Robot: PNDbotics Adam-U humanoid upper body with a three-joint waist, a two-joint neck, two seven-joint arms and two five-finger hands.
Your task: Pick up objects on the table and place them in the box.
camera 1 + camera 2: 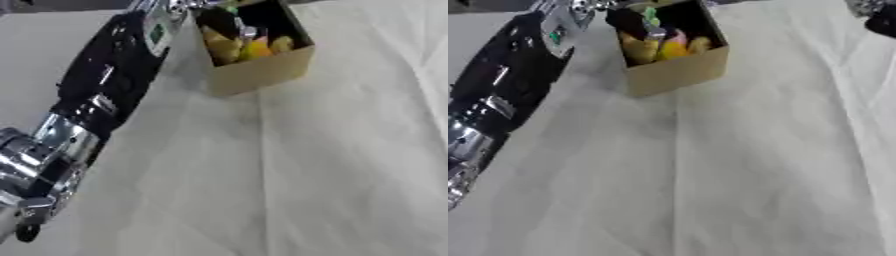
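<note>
— Where is the box?

— The open brown cardboard box (258, 70) stands near the far edge of the tabletop (289, 175), which is covered in a creased white cloth. It sits a little askew.

— What is inside it?

— A heap of small objects (662, 46): yellow and orange rounded shapes, something pink and a green bit. I cannot make out what each one is. They lie against the box's near wall, and the inside behind them is dark.

— And the hands?

— The black and silver left arm (96, 100) runs up from the lower left corner to the top edge, just left of the box. The left hand (584, 6) shows as silver parts at the top edge, beside the box's far left corner, and a dark finger with a silvery tip reaching over the box's left wall. I cannot tell how its fingers are set. A dark shape with a silver bit (878, 15) sits in the upper right corner of the right eye view, well apart from the box. It is too cropped to identify.

— Does anything stand in the way?

— The left arm's bulk lies over the left strip of the cloth, close by the box's left wall.
</note>
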